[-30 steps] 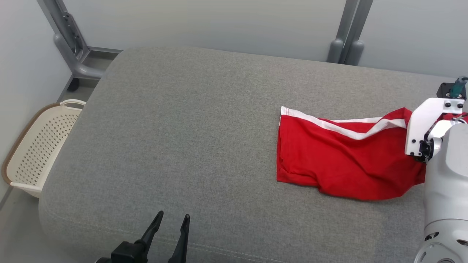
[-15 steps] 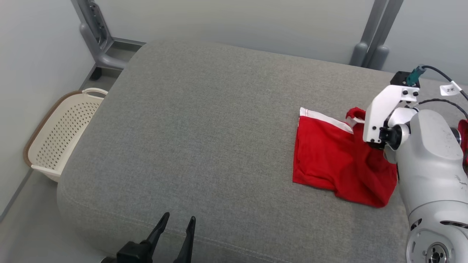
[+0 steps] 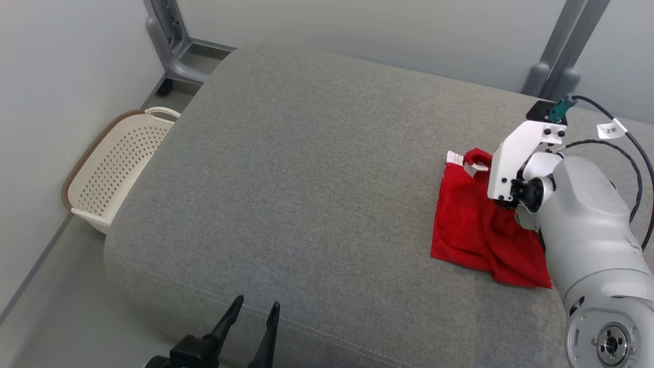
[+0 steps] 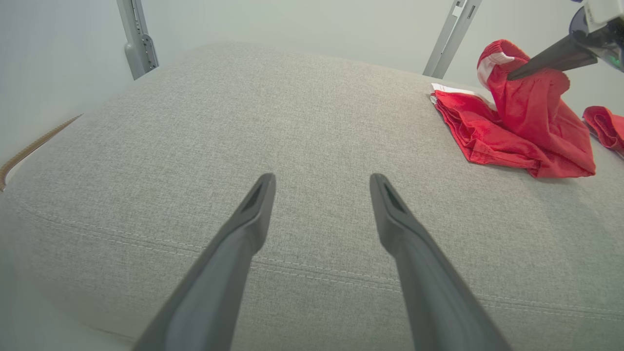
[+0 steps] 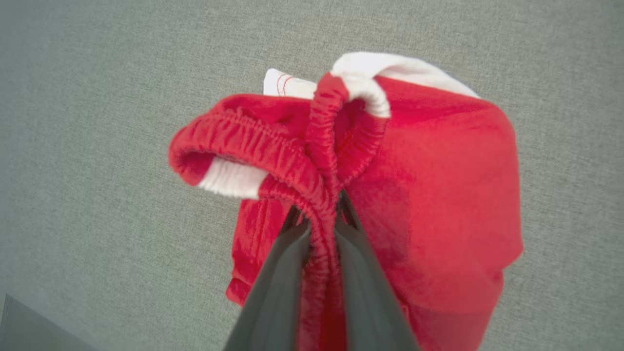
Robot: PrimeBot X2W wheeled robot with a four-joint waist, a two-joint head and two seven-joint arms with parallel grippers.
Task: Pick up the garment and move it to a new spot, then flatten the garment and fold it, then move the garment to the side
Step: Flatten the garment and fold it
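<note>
The garment (image 3: 472,232) is a pair of red shorts with white trim, lying at the right side of the grey cushion (image 3: 306,179). My right gripper (image 5: 319,214) is shut on its elastic waistband (image 5: 273,146) and holds that end bunched up above the rest of the cloth (image 4: 516,122). In the head view the white wrist bracket (image 3: 516,158) hides the fingers. My left gripper (image 3: 257,302) hovers open over the cushion's front edge, nothing between its fingers (image 4: 243,234), well to the left of the garment. Another red fold (image 4: 604,126) shows at the far right; whether it belongs to the garment I cannot tell.
A cream perforated basket (image 3: 112,179) stands on the floor left of the cushion. Grey metal posts (image 3: 173,41) rise at the back left and back right (image 3: 562,56). A black cable with a tag (image 3: 610,130) loops over the right arm.
The head camera has swung, shifting the whole picture. My right gripper has carried the waistband end leftward over the spread shorts, doubling them to about half their length. The left gripper stays open.
</note>
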